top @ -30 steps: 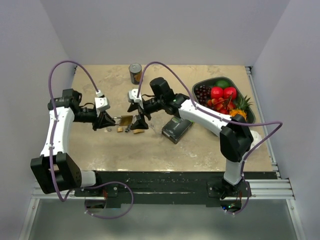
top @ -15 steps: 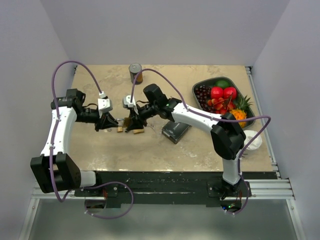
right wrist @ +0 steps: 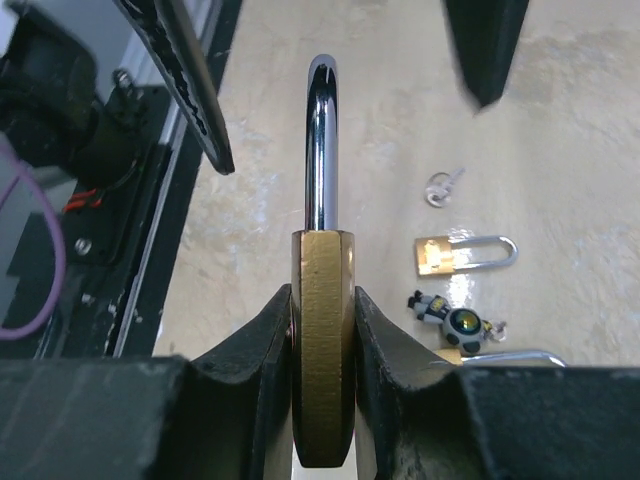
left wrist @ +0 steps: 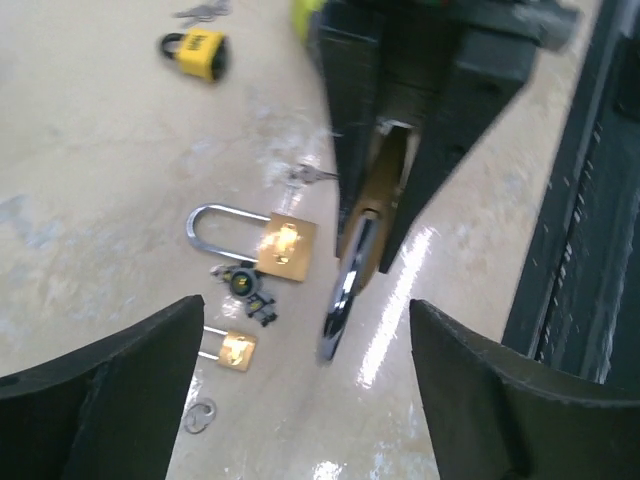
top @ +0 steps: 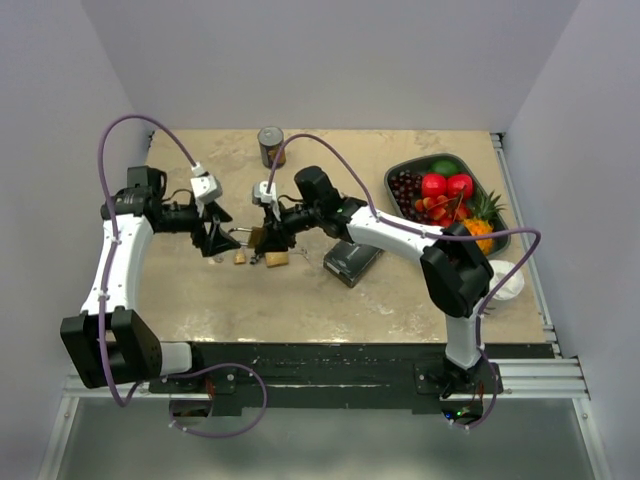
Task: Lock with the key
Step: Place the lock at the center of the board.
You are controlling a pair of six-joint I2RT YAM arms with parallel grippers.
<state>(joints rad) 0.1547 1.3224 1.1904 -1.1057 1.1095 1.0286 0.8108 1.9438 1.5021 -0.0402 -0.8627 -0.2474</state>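
The right gripper (right wrist: 322, 305) pinches the gold padlock (right wrist: 322, 255) to hold it steady. The left gripper (left wrist: 303, 315) faces it, spread wide, with no key yet.

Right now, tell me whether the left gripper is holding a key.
No, the left gripper stands open with nothing between its fingers; the padlock is in the right gripper.

No text, brand or number can be read in any view. A dark marking on the yellow padlock (left wrist: 196, 52) and a printed label on the can (top: 271, 147) are seen but are too blurred to be made out; the brass padlock (right wrist: 322, 340) is shown edge-on, unmarked.
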